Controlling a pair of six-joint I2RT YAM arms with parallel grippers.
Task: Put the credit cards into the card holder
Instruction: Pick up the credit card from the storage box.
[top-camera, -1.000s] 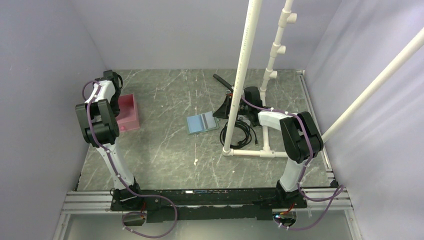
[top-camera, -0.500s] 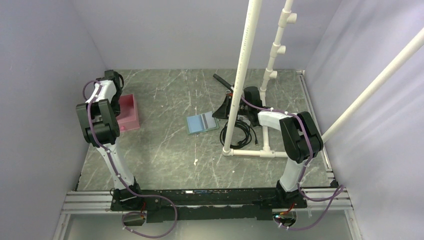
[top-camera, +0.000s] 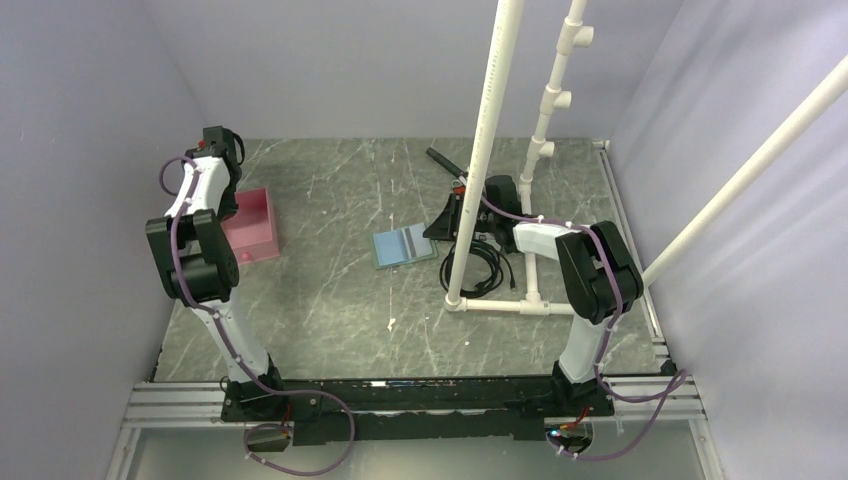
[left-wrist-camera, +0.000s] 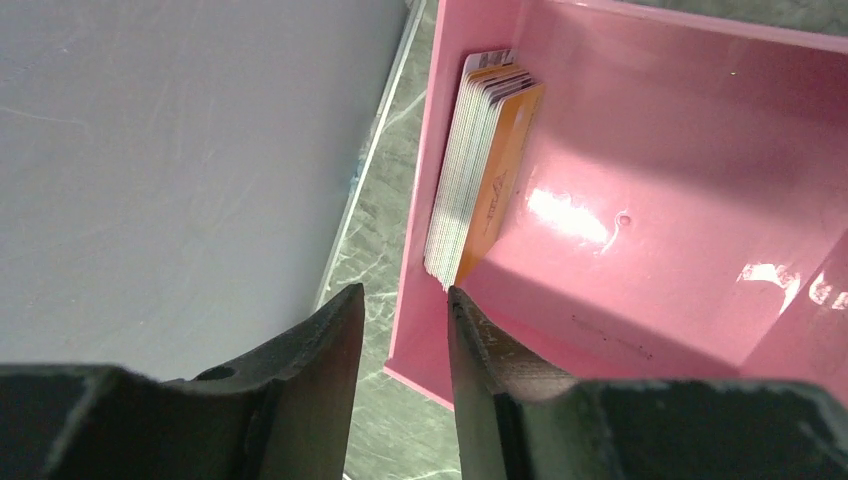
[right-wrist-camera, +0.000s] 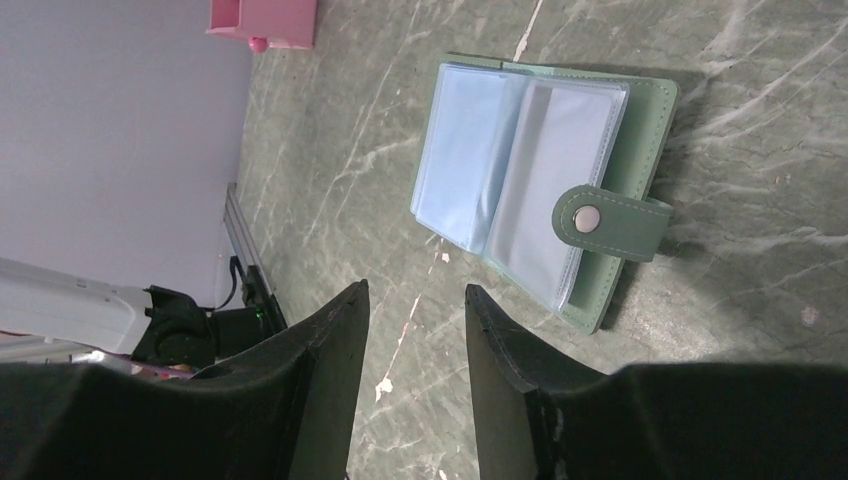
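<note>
The left arm has moved in the last second: seen from above, its wrist is now higher and more toward the far left corner, and the elbow has shifted a little too. The right arm has not moved.

The left gripper (left-wrist-camera: 405, 292) hangs above the near corner of the pink tray (left-wrist-camera: 650, 120). Its jaws stand only a narrow way apart and nothing is between them. The cards (left-wrist-camera: 480, 170) are in the tray as one stack standing on edge, leaning against a side wall, with an orange one on the inner face. I judge that the arm has pulled back without a card, so the first pick is not yet done and it must come down on the stack again.

The holder (right-wrist-camera: 540, 180) lies open in the middle of the table (right-wrist-camera: 780, 80), pale blue sleeves up, well apart from the tray. The right gripper (right-wrist-camera: 415, 290) hovers near it, not touching, jaws partly apart and empty
</note>
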